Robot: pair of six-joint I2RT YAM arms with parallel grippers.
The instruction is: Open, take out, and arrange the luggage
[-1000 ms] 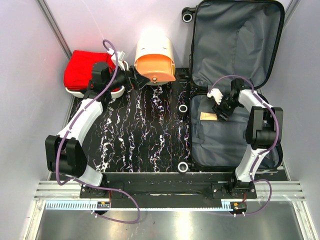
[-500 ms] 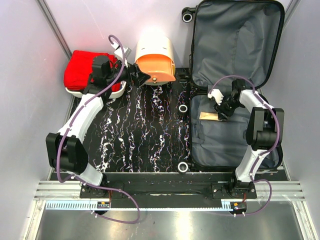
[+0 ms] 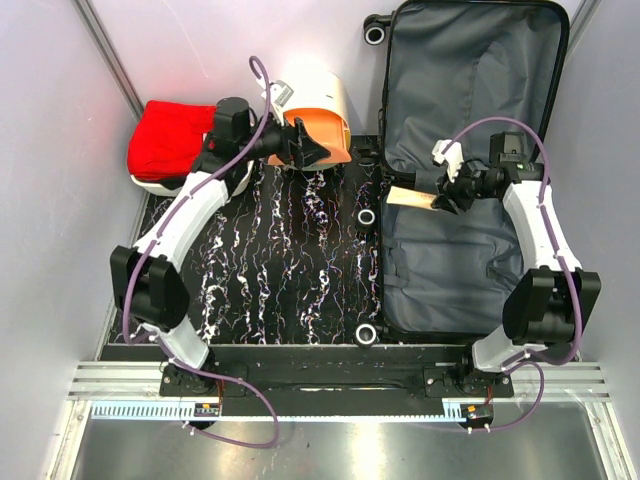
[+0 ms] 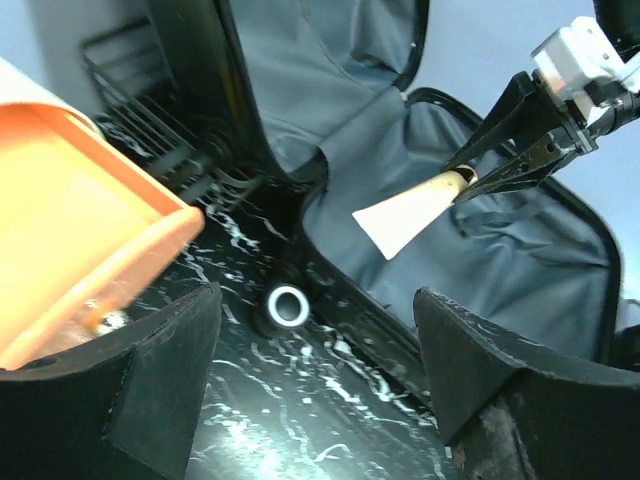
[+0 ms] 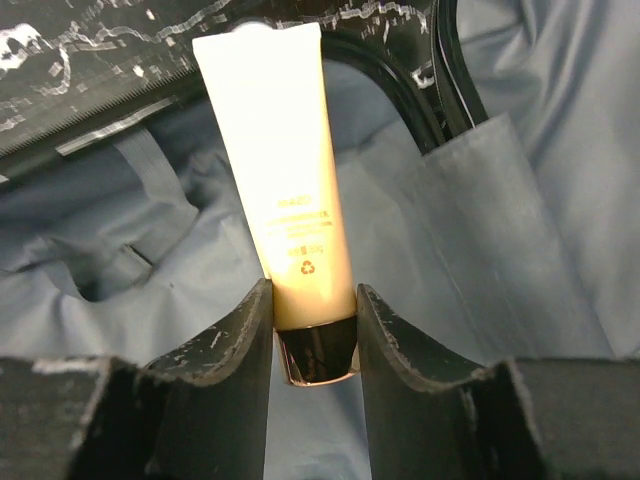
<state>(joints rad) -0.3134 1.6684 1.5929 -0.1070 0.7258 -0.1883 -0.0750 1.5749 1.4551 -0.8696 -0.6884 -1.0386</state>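
The cream tube (image 5: pixel 278 170) is clamped by its cap in the right gripper (image 5: pixel 312 300), long axis pointed leftward over the open luggage's (image 3: pixel 450 270) near half. The left gripper (image 3: pixel 305 150) is held wide, empty, left of the luggage.

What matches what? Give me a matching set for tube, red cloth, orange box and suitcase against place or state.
1 tube
2 red cloth
3 orange box
4 suitcase

A lying open
B on white tray
C pinched in right gripper
D beside left gripper

Pairs: 1-C, 2-B, 3-D, 4-A
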